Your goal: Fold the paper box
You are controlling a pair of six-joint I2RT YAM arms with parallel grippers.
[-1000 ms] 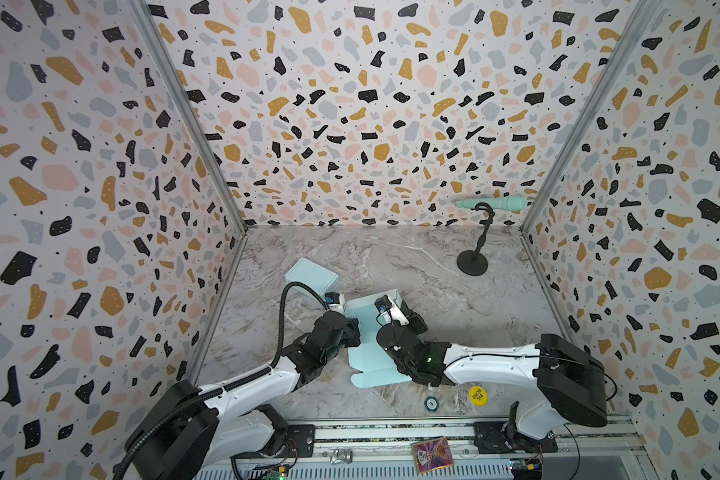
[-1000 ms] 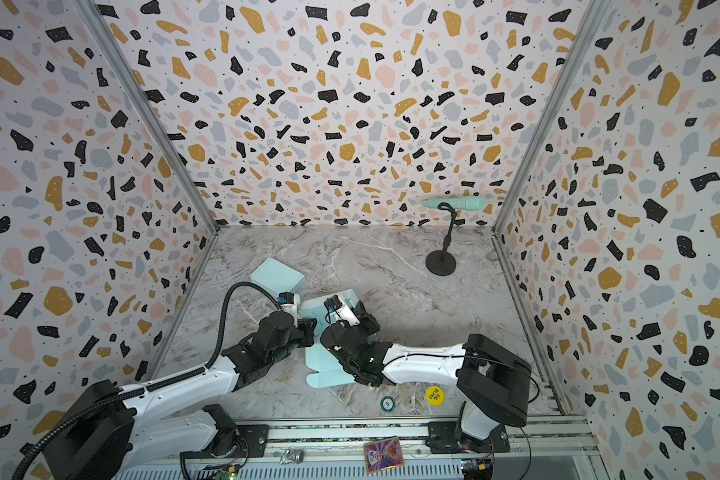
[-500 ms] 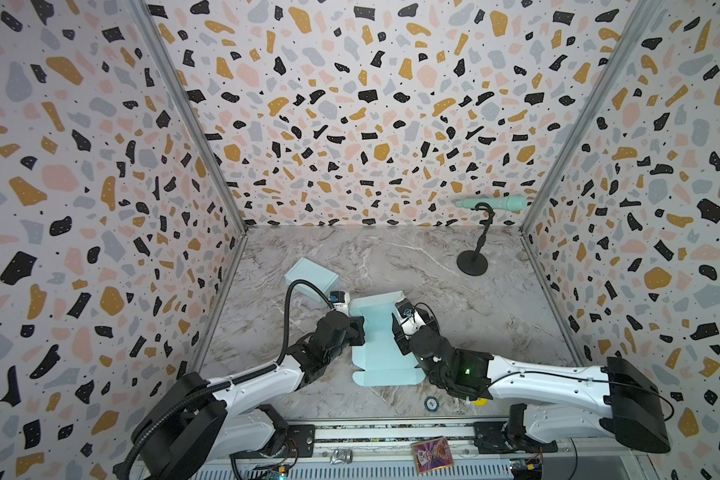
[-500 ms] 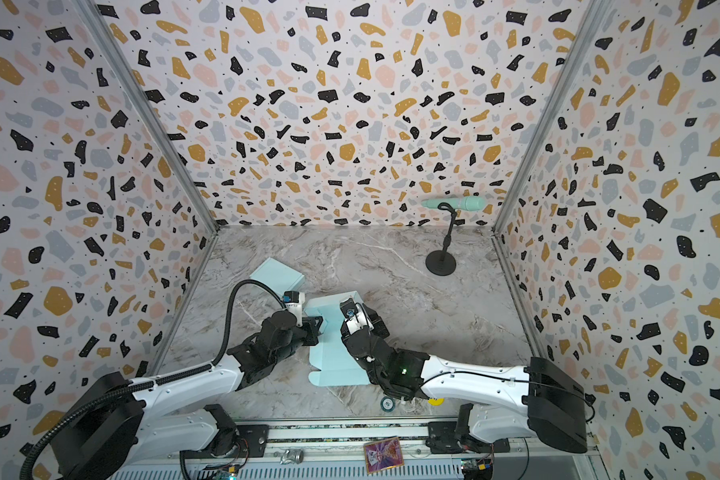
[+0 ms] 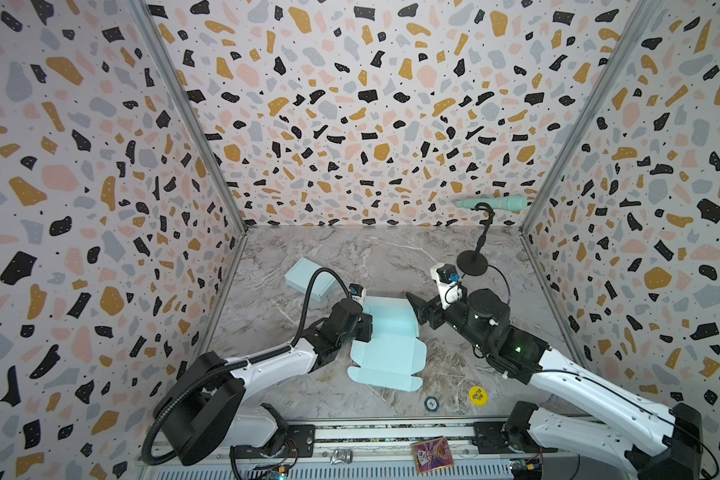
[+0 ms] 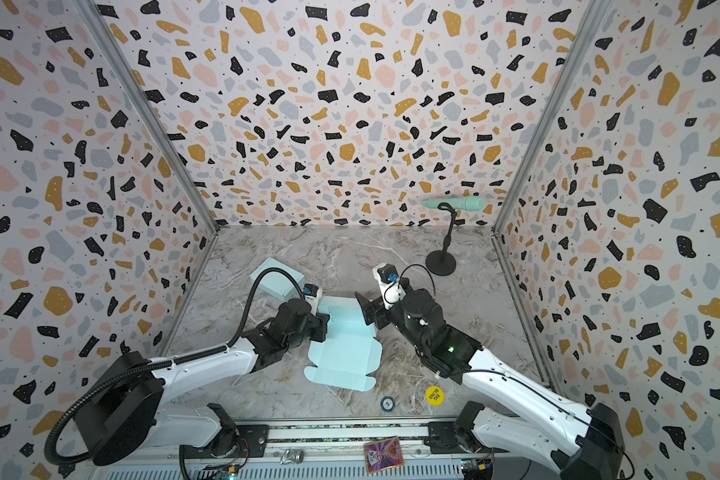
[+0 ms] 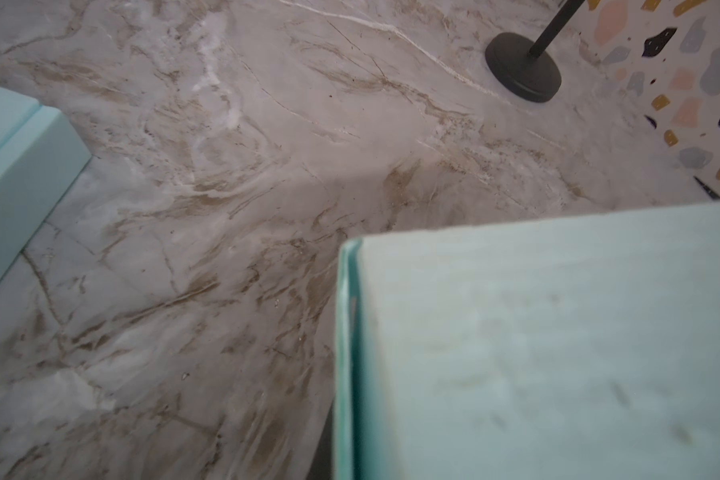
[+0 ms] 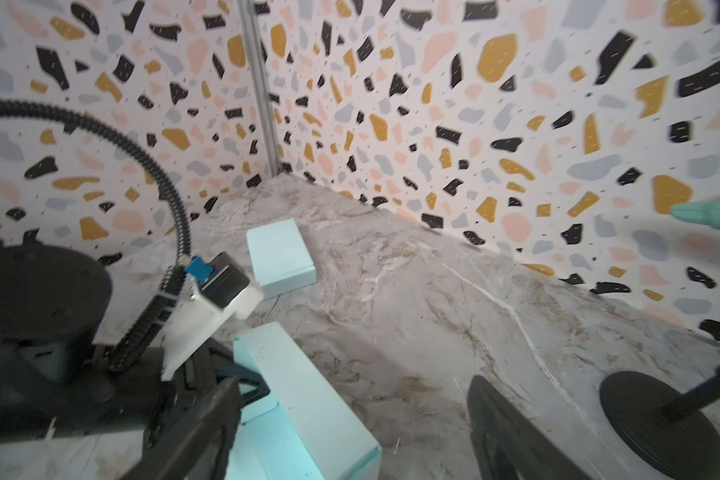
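The partly folded paper box (image 5: pixel 387 353) lies on the bench (image 5: pixel 391 253), midway along and nearer the front edge. The left gripper (image 5: pixel 364 326) is clenched on its left wall. The right gripper (image 5: pixel 424 311) is released, fingers spread, just beside the box's far right corner.

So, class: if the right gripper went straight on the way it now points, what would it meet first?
Most likely the raised flap of the paper box, between the open fingers of the right gripper; the left gripper sits beyond, though depth is unclear.
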